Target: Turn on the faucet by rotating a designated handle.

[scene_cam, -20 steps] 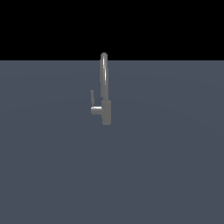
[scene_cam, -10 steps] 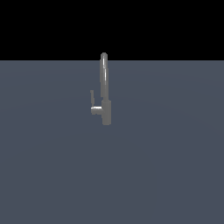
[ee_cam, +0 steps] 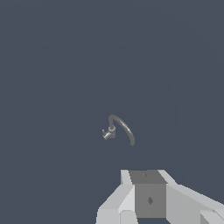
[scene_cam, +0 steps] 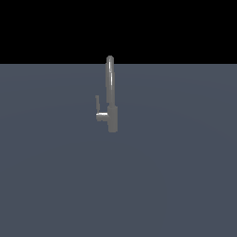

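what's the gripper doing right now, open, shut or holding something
gripper: only part of its body shows in the wrist view, fingertips out of frame, so open or shut cannot be told; it is far from the faucet and touches nothing visible.

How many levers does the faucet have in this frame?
1. The handle sits on a short stub off the base of the faucet, on the exterior view's left. A lever behind the base could be hidden.

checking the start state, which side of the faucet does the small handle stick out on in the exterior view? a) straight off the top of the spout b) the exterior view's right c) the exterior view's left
c: the handle sits on a short stub off the exterior view's left side of the faucet base, well below the spout's curved top.
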You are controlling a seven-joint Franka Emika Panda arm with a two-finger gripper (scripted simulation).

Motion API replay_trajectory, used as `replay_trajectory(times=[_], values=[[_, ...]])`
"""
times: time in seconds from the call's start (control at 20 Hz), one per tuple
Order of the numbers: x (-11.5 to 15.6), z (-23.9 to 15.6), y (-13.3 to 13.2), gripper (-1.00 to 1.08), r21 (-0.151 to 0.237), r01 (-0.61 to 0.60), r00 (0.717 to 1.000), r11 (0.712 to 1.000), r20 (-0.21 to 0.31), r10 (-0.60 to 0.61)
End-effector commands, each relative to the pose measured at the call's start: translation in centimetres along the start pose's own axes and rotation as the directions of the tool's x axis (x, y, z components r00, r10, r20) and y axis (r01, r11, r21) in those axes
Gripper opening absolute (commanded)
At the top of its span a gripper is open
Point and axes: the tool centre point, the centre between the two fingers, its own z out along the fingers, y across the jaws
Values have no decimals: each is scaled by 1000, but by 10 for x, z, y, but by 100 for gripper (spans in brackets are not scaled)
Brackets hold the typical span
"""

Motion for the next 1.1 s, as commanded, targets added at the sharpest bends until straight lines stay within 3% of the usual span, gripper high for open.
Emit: replay_trajectory(times=[0.0, 0.5, 1.05], values=[[-4, 4, -20, -100, -20, -43, 998, 999, -42, 42], [-15, 64, -100, -100, -108, -194, 968, 975, -180, 172], [-16, 206, -158, -100, -222, -346, 918, 912, -278, 281]])
